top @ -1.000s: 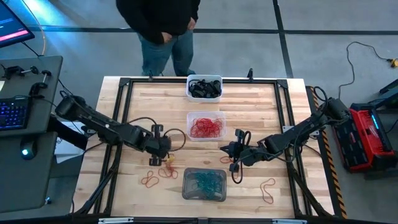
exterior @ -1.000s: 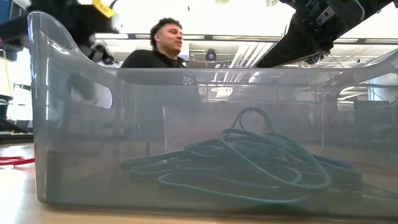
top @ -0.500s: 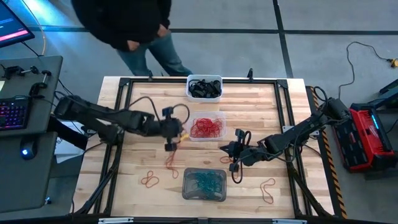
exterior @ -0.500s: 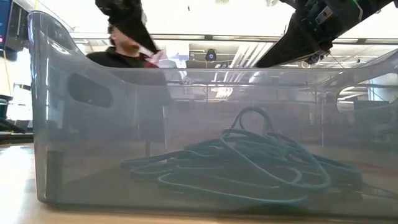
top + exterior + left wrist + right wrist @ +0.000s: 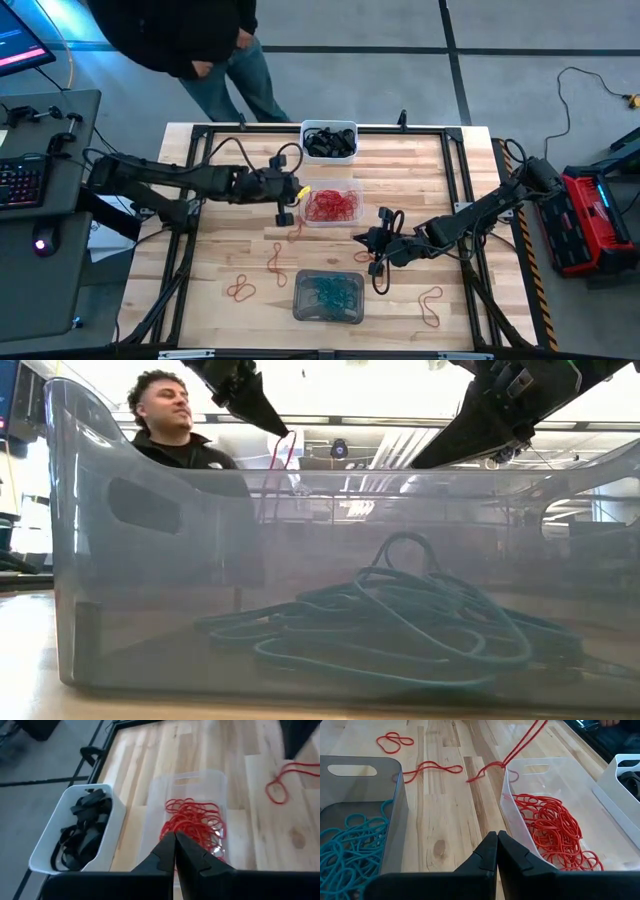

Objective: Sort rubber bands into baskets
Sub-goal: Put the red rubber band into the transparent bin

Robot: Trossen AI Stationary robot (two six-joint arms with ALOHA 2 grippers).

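From the high view, you have the left gripper (image 5: 291,205) at the 9 o'clock edge of the clear basket (image 5: 331,203), fingers pressed together on a red rubber band (image 5: 296,228) that hangs down toward the wood; half a second ago that gripper sat a little farther from the basket, and a second ago it was down near the loose red bands (image 5: 241,290) at 7 o'clock of the table (image 5: 440,160). The white basket (image 5: 328,141) with black bands sits at 12 o'clock against the frame rail, the grey basket (image 5: 328,297) with teal bands at 6 o'clock, and open wood lies between the clear and grey baskets. The right gripper (image 5: 372,243), shut and holding nothing, waits at 3 o'clock of that gap, unmoved from a second ago; another red loop (image 5: 431,305) lies at 5 o'clock. The person (image 5: 180,40) beyond the far edge has shifted toward 11 o'clock. In the low view, the grey basket's wall (image 5: 150,560) fills the front, teal bands (image 5: 400,620) inside, and the held red band (image 5: 280,460) dangles from the left fingers above its rim. In the left wrist view, the closed fingers (image 5: 172,855) hang over the clear basket's red pile (image 5: 192,822), the white basket (image 5: 80,827) just beside it. In the right wrist view, the closed fingers (image 5: 497,855) point at bare wood between the grey basket (image 5: 360,810) and the clear one (image 5: 555,820), the hanging band (image 5: 520,747) crossing the clear basket's rim.
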